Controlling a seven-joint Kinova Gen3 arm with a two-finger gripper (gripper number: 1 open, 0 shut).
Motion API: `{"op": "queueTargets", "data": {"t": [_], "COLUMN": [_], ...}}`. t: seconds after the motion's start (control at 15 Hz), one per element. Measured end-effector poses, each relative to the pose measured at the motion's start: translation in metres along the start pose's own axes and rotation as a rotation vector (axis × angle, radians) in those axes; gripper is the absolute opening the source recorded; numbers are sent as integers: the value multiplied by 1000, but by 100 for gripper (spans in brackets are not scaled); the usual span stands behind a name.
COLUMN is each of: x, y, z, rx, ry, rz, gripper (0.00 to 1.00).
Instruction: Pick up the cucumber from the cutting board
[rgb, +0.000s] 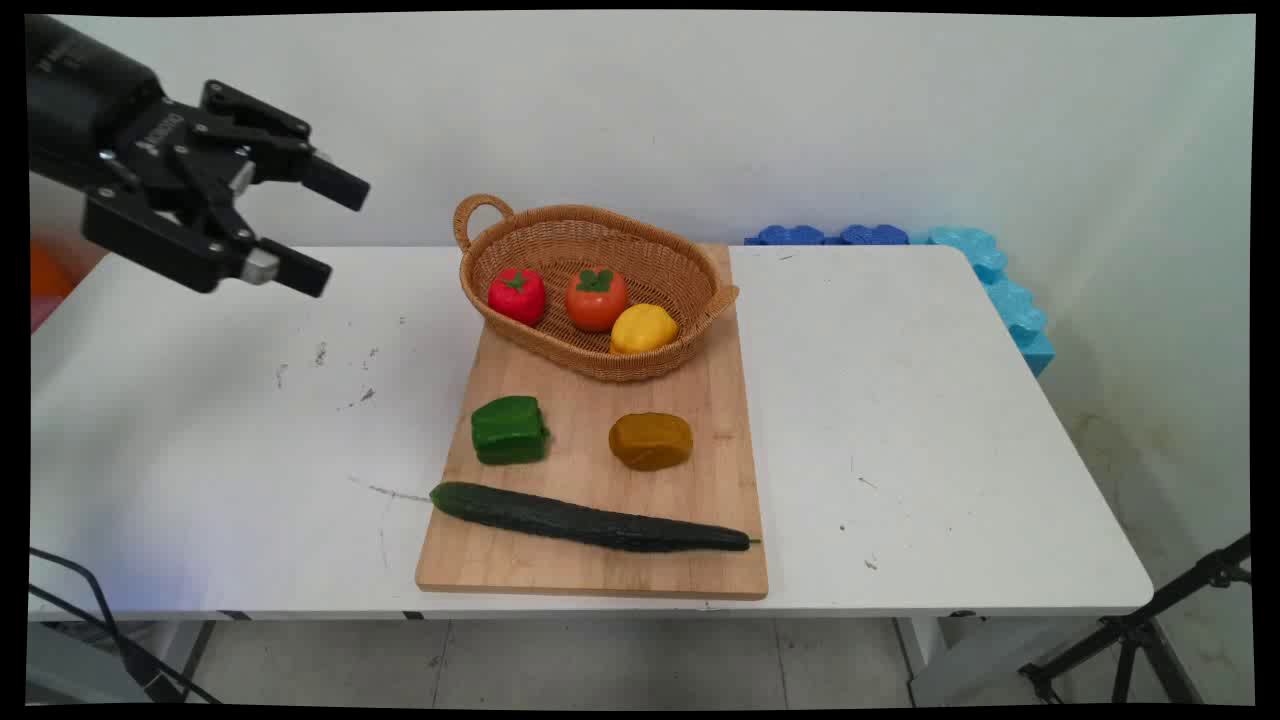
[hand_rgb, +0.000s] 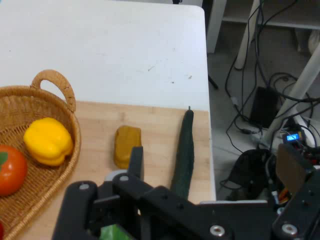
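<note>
**A:** Where is the gripper?

**B:** It hangs high above the left part of the white table, well up and to the left of everything on it. Its jaws stand wide apart and hold nothing. It touches nothing.

**A:** What lies nearest to it?

**B:** A wicker basket with a loop handle at each end, resting on the far end of a wooden cutting board. Inside sit a red strawberry-like fruit, an orange tomato with a green top, and a yellow pepper, side by side in a row.

**A:** And on the board itself?

**B:** A green pepper lies on the bare wood just in front of the basket on the left, with a brownish-yellow lump to its right, the two apart from each other. Nearer the board's front edge a long dark cucumber lies slantwise across almost the full width.

**A:** What does the hand camera catch?

**B:** The black linkage in the foreground, and beyond it the basket's rim, the yellow pepper, the brownish lump and the cucumber near the board's edge.

**A:** Anything behind the table?

**B:** Blue foam blocks line the wall by the far right corner, and a black tripod stands on the floor at lower right.
</note>
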Motion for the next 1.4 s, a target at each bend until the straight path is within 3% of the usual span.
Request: {"op": "queueTargets", "data": {"t": [0.27, 0.67, 1.4], "x": [13, 17, -43], "y": [-5, -10, 9], "z": [32, 94, 205], "rx": [30, 57, 22], "ry": [-19, -94, -333], "rz": [39, 54, 156], "gripper": [100, 100, 100]}}
